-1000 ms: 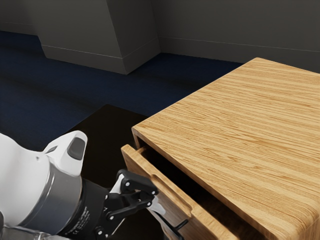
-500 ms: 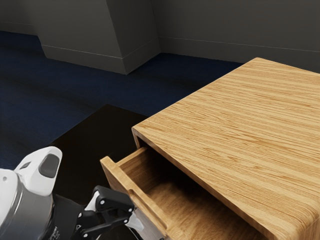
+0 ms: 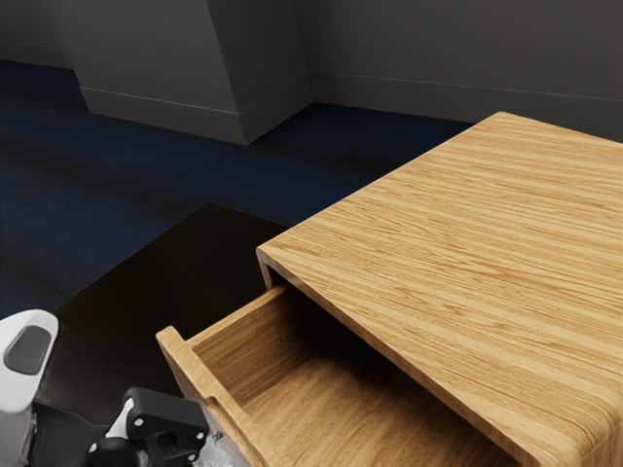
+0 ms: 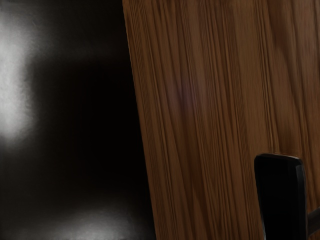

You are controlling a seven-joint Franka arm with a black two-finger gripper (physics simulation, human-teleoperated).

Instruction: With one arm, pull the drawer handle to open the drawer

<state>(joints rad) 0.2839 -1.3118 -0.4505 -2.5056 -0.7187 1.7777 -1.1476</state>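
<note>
1. Down in the exterior view's lower left corner, the black gripper [image 3: 164, 435] sits just beside the front of the drawer [image 3: 234, 342]. Its tip is cut off at the view's lower edge, so whether it is wide, narrow or clasping anything cannot be told.
2. Behind it, the arm's white link [image 3: 24, 365] rises at the exterior view's left edge.
3. In the wrist view, the drawer's front panel [image 4: 210, 110] stands close before the hand, its grain running lengthwise. A black bar [image 4: 278, 197] lies against it, and whether that is the handle cannot be told.
4. The drawer stands pulled well out of the wooden cabinet [image 3: 467, 253], its bare wooden inside open to view.
5. The cabinet rests on a glossy black slab [image 3: 165, 272], with dark blue floor [image 3: 97, 175] and grey walls [image 3: 438, 49] beyond.
</note>
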